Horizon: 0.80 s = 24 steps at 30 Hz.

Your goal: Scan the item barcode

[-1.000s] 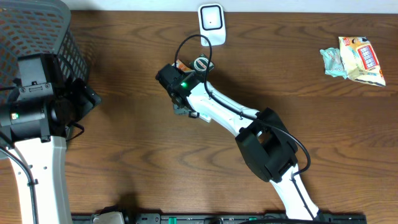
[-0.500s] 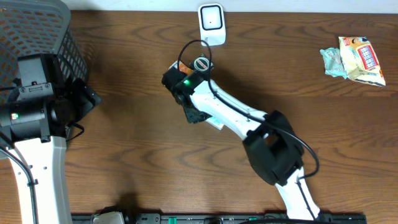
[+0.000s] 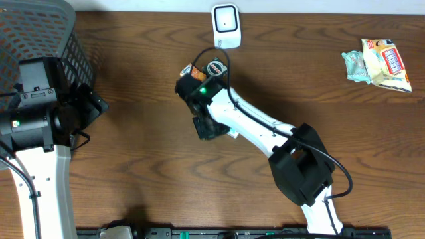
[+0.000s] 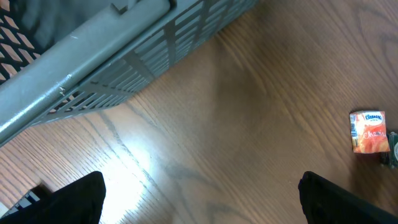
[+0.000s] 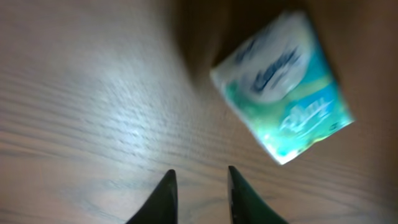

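Observation:
A white barcode scanner [image 3: 226,25] stands at the table's far edge. In the right wrist view a teal-and-white tissue pack [image 5: 286,87] lies flat on the wood, ahead and to the right of my right gripper [image 5: 200,173]. Its fingers are a narrow gap apart with only bare wood between them. From overhead the right gripper [image 3: 206,127] points down at mid-table and the arm hides nearly all of the pack. A small orange packet [image 3: 192,70] [image 4: 371,132] lies just beyond it. My left gripper [image 4: 202,196] hangs wide open over bare wood beside the basket.
A grey mesh basket [image 3: 40,33] [image 4: 112,56] fills the far left corner. A small round object [image 3: 214,67] sits beside the orange packet, ringed by the arm's black cable. A crumpled snack packet [image 3: 380,63] lies at the far right.
My right gripper has moved toward the near side and a little right, away from the orange packet, and its fingers have drawn closer together. The left arm has stayed still.

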Each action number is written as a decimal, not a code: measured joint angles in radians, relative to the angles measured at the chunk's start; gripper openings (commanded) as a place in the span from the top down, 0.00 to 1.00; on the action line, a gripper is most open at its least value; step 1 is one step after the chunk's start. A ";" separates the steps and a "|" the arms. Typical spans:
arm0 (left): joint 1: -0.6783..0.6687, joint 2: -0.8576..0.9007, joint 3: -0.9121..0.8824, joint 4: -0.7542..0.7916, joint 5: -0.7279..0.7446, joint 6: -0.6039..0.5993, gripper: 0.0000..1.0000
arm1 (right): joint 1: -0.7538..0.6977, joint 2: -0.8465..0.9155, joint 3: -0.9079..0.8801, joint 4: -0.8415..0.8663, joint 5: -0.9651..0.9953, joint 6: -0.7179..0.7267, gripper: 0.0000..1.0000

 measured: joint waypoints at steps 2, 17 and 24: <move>0.000 0.000 0.000 0.000 0.000 0.000 0.02 | 0.002 0.000 -0.049 0.009 -0.003 0.000 0.82; 0.000 0.000 0.000 0.000 0.000 0.000 0.02 | -0.157 0.000 -0.177 0.149 0.026 0.000 0.78; 0.000 0.000 0.000 0.000 0.000 0.000 0.02 | -0.267 0.000 -0.145 0.219 0.023 0.000 0.75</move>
